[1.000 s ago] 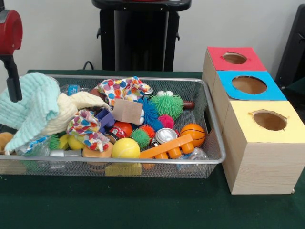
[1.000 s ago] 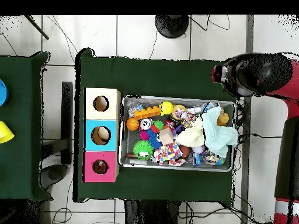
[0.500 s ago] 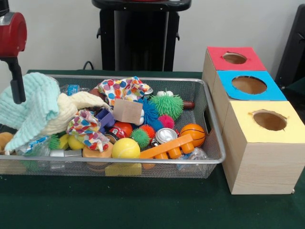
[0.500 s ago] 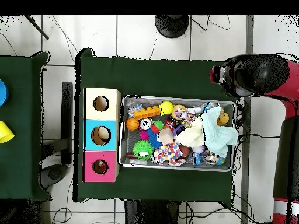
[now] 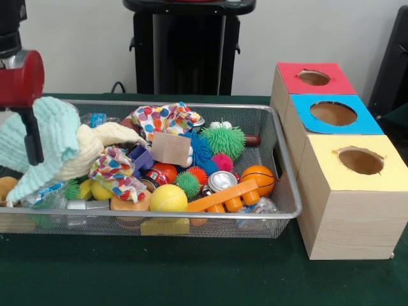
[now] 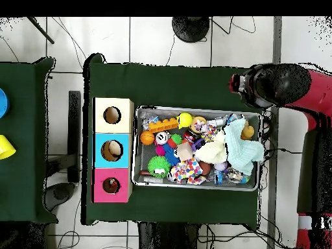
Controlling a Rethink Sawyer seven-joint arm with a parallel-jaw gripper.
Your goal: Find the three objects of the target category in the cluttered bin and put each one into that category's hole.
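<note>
Closest to the front camera, on the green felt table (image 5: 191, 274), sits the wire-mesh bin (image 5: 159, 220), rim metal, stuffed with a fuzzy yellow ball (image 5: 167, 199), a smooth little basketball (image 5: 257, 178), spiky rubber balls and a nubby mint cloth (image 5: 44, 143). Beside it run three pale wooden boxes with round holes; the red-topped hole (image 5: 313, 78) is farthest. The red arm (image 5: 22, 80) hangs over the bin's cloth end, but I can't tell how the jaws stand.
</note>
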